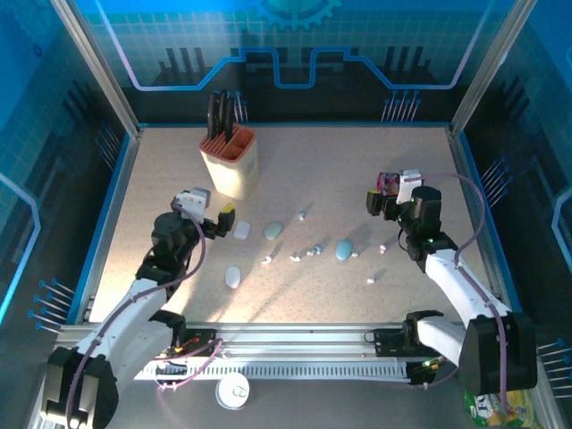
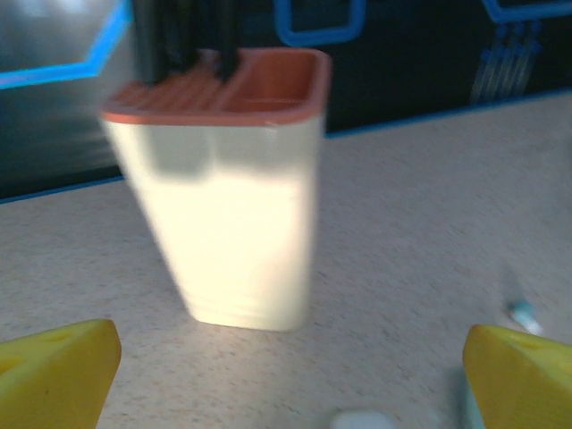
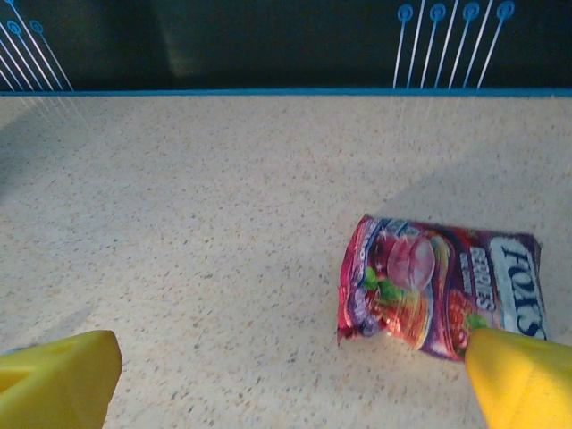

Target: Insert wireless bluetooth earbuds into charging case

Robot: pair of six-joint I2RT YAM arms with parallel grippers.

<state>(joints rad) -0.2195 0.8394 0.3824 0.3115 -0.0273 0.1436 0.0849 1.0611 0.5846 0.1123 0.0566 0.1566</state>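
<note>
Tiny white stemmed plastic earbuds (image 1: 295, 257) lie scattered mid-surface, loose among pale blue-green oval pebble cases (image 1: 344, 249), between the two arms. Left pincer (image 2: 286, 380): spread wide, empty, facing a cream plastic knife holder with an orange top (image 2: 232, 206). Right pincer (image 3: 290, 384): spread wide, empty, over the speckled beige surface (image 3: 179, 223), just beside a crinkled red candy packet (image 3: 438, 286).

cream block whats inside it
Black handles stick up from the slotted orange top of the cream block. Their lower ends are hidden inside, as is the open compartment's bottom.
</note>
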